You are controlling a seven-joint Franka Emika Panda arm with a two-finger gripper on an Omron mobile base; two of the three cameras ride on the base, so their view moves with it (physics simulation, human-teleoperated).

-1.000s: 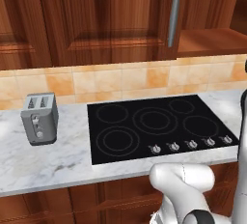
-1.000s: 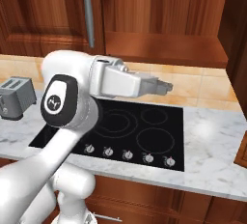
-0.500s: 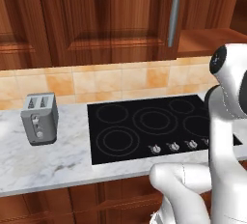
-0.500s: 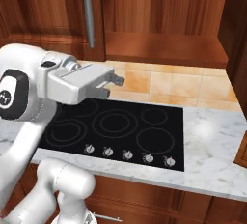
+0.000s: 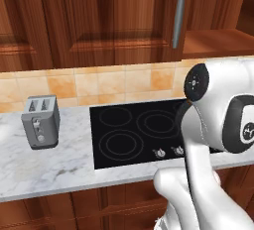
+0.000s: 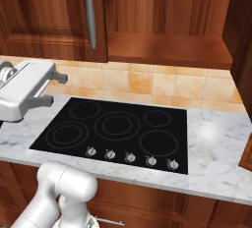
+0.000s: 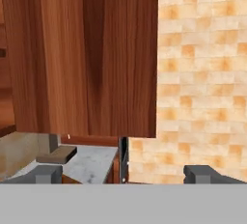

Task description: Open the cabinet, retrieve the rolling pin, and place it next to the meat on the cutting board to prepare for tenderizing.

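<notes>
A simulated kitchen is seen as the white arm swings across a marble counter [image 6: 216, 158]. In the right base view the gripper [image 6: 58, 89] is held level above the counter's left part, its two dark fingers [image 6: 60, 78] spread wide with nothing between them; they point to the right, along the counter. The cabinet [image 6: 49, 15] is shown shut above, its long grey bar handle [image 6: 90, 15] hanging vertical, with an open wooden shelf [image 6: 167, 50] just beside it.

A silver two-slot toaster [image 5: 41, 122] is caught by the left base view alone, standing on the counter left of the black stovetop [image 5: 134, 132]; the stovetop's five front knobs [image 6: 130, 157] are counted in full from the right base view.

From the hand view, a dark wood panel [image 7: 87, 54] is set against tan tiling [image 7: 202, 73], with a strip of marble [image 7: 91, 162] below. No readable writing is shown anywhere.
</notes>
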